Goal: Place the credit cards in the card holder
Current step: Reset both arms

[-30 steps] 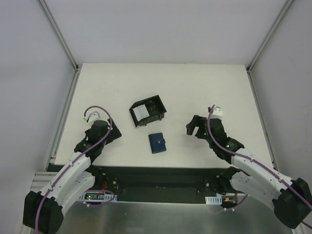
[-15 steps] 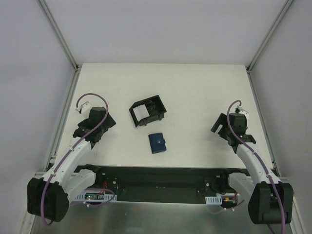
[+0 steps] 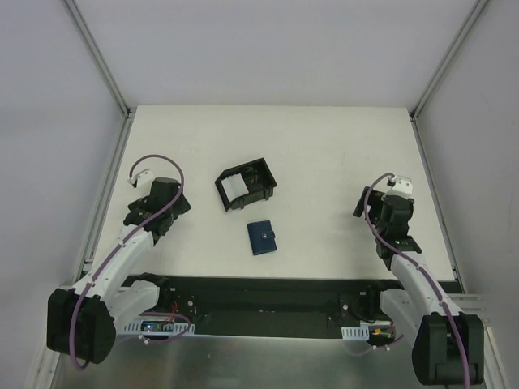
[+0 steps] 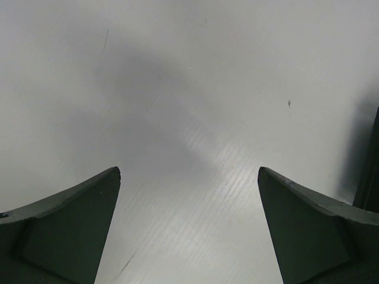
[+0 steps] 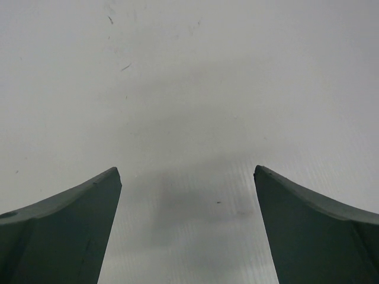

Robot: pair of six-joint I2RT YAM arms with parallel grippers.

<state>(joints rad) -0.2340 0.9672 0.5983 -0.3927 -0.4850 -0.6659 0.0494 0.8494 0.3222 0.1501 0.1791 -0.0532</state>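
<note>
From the top external view I see a small blue card holder lying flat and closed on the white bench, its long axis running roughly near-to-far with a slight tilt, the snap tab on its right edge. Just beyond it and a little left sits an open black tray, turned at an angle, with pale, card-like pieces stacked in its left part; I take those for the credit cards, though they are too small for me to be sure. The left gripper sits near the bench's left edge, the right gripper near the right, both well apart from holder and tray. I judge the arms parked wide to keep the middle in plain view. This layout fits either cards waiting to go in or some already stowed; the closed holder hides which.

In the left wrist view, the fingers stand spread over bare bench, nothing between them; a dark edge shows at far right.

In the right wrist view, the fingers are likewise spread wide over bare bench, holding nothing.
</note>
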